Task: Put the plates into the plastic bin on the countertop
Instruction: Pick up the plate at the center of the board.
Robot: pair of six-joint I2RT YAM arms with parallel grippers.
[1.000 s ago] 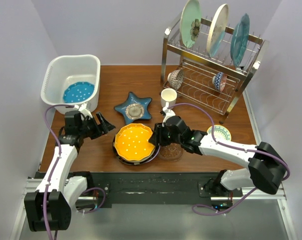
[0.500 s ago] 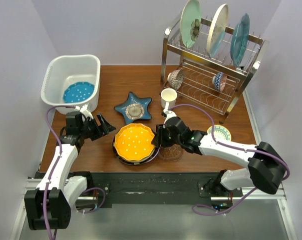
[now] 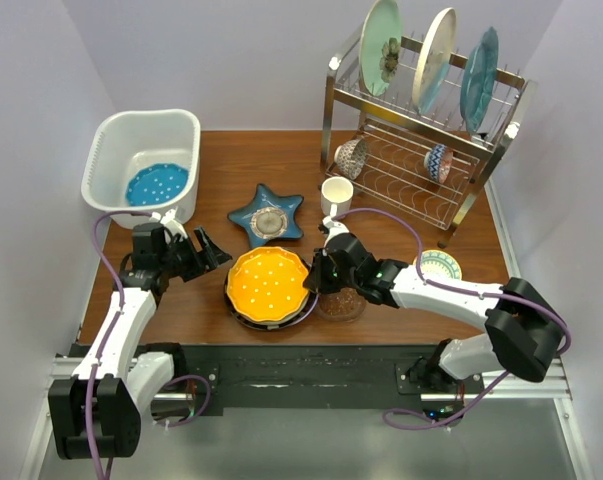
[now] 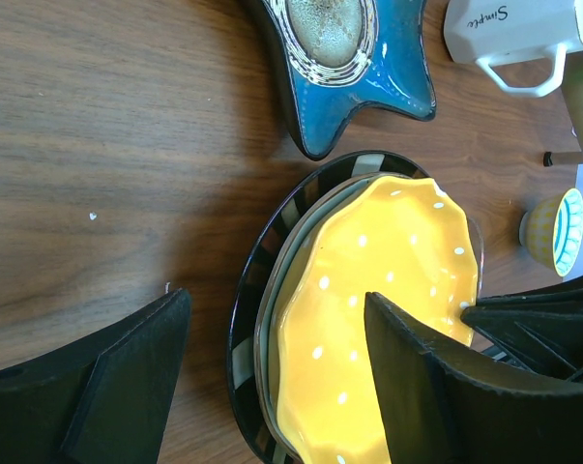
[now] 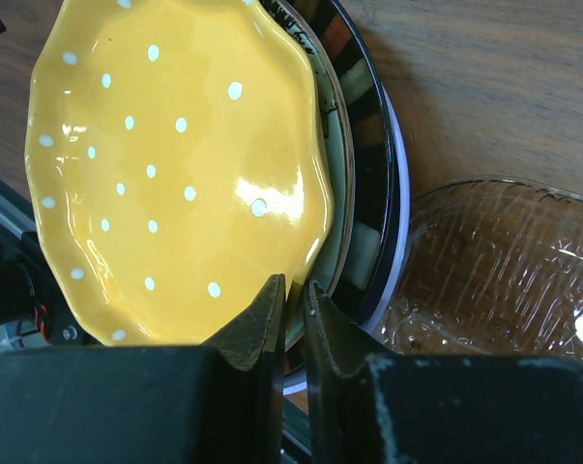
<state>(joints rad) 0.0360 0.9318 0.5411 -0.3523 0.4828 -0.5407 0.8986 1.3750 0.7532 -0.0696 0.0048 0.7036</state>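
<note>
A: Right wrist view: right gripper (image 5: 293, 302) is pinching the rim of the orange plate (image 5: 175, 164), jaws nearly together with the scalloped edge between them.
B: Where is the plate sitting?
A: It's lying on top of the stack, over the pale green plate (image 5: 335, 184) and the black-rimmed plate (image 5: 368, 150), all on the surface (image 5: 484, 77). Plate body is spreading ahead and left of the gripper. Glass bowl (image 5: 494, 261) is sitting just beside the stack on the gripper's right.
B: And the bin?
A: In the top external view the plastic bin (image 3: 111, 135) is standing well away from the right gripper, beyond the whole stack and beyond the left gripper (image 3: 213, 250). Blue dotted plate (image 3: 157, 183) is already lying inside. Left gripper is hanging spread wide, holding nothing, between stack and bin, so the left arm is looking nearer.
B: Axis concerns?
A: Plate is round, so none. I'm judging the carry is needing a long cross-reach or a handover.
B: Any text?
A: Mug (image 4: 509, 29) is showing "Simple" in script. Nothing else is reading clearly.
</note>
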